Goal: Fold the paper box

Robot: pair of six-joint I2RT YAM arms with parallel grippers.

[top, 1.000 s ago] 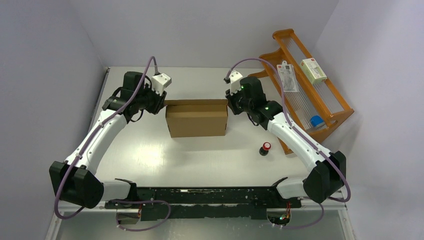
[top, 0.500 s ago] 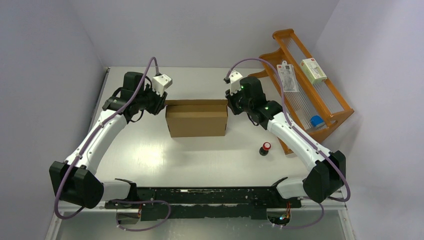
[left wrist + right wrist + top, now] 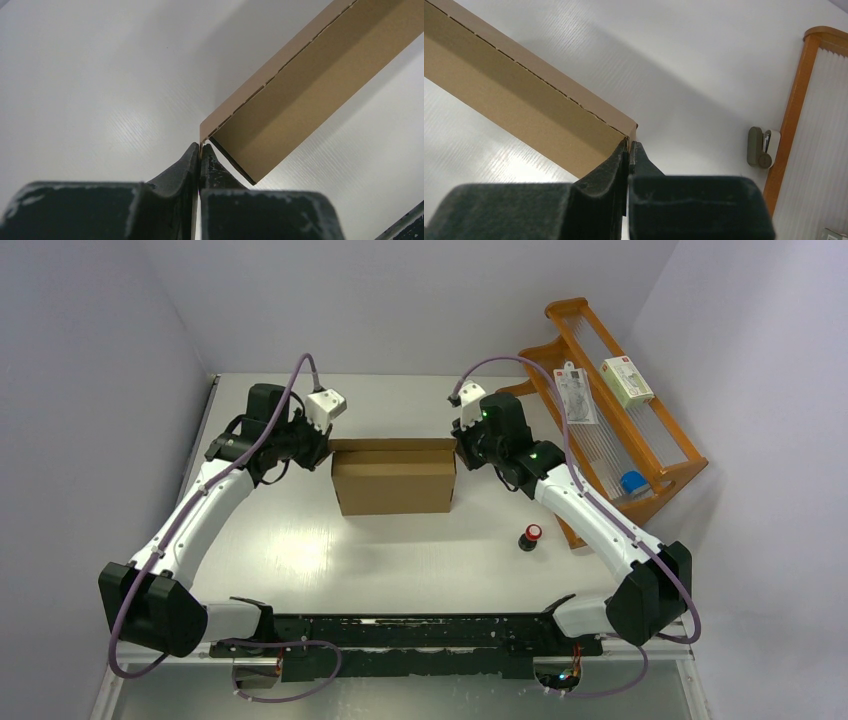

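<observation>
The brown cardboard paper box [image 3: 392,480] sits at the middle of the white table, with a narrow far strip bent along a perforated crease. My left gripper [image 3: 326,448] is shut on the box's far left corner; in the left wrist view its tips [image 3: 201,149] pinch the cardboard edge of the box [image 3: 310,75]. My right gripper [image 3: 460,448] is shut on the far right corner; in the right wrist view its tips [image 3: 629,146] clamp the box's [image 3: 524,95] corner edge.
An orange wooden rack [image 3: 640,455] stands at the right with a white-and-green carton [image 3: 627,380], a packet and a blue item on it. A small black and red object [image 3: 529,537] stands on the table near the rack. A grey and white stapler lies on the table beside the rack.
</observation>
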